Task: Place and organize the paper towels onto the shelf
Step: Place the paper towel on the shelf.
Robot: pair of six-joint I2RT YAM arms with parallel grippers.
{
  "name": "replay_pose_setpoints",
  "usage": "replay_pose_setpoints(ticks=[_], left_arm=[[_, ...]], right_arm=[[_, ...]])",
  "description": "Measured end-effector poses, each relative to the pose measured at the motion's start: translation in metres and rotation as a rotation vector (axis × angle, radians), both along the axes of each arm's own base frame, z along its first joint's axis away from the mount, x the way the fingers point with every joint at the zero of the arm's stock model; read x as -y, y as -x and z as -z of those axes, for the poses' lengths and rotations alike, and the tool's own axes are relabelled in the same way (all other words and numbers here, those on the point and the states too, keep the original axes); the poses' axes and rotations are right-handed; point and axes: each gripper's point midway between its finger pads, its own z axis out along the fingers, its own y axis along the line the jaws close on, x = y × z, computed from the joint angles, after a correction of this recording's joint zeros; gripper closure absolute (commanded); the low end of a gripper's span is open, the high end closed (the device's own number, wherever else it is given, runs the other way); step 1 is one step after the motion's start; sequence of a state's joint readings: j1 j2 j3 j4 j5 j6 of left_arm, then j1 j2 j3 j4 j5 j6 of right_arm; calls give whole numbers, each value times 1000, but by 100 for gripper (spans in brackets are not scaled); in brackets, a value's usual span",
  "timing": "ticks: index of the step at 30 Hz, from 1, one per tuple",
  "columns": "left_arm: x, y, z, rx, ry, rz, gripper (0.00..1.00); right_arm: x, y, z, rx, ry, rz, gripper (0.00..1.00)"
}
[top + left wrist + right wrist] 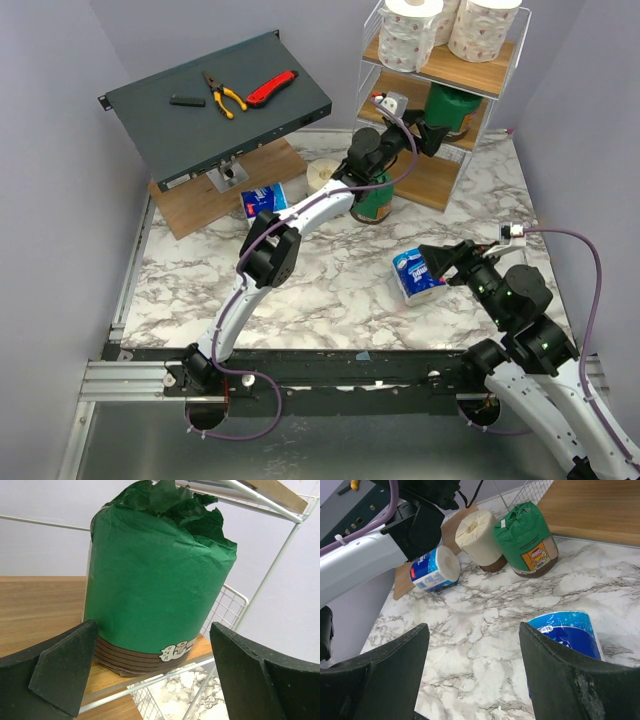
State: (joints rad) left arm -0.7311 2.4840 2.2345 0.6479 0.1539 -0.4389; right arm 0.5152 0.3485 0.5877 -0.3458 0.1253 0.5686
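Printed rolls (440,30) atop shelf (478,74), green roll (455,104) mid-tier, blue pack (418,275) on table (330,295)

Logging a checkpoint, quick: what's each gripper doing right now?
Left gripper: open before the green-wrapped roll, holding nothing.
Right gripper: open, holding nothing.

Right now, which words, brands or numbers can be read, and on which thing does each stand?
No text reads clearly.
Green-wrapped paper roll on the marble table: orange label with cartoon and print, too small.
Green-wrapped roll on the white wire shelf: small cartoon mark, no words legible.
Near blue-and-white wrapped pack and far one: print blurred.
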Motion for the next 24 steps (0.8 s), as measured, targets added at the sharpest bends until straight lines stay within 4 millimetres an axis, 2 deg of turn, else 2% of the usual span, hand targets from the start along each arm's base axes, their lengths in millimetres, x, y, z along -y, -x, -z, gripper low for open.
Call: replay_pose_setpoints(ticks=[24], left_arm=[[23, 25, -3, -8, 49, 81, 10]], right_arm=[[-1, 2, -3, 6, -13, -10, 25]])
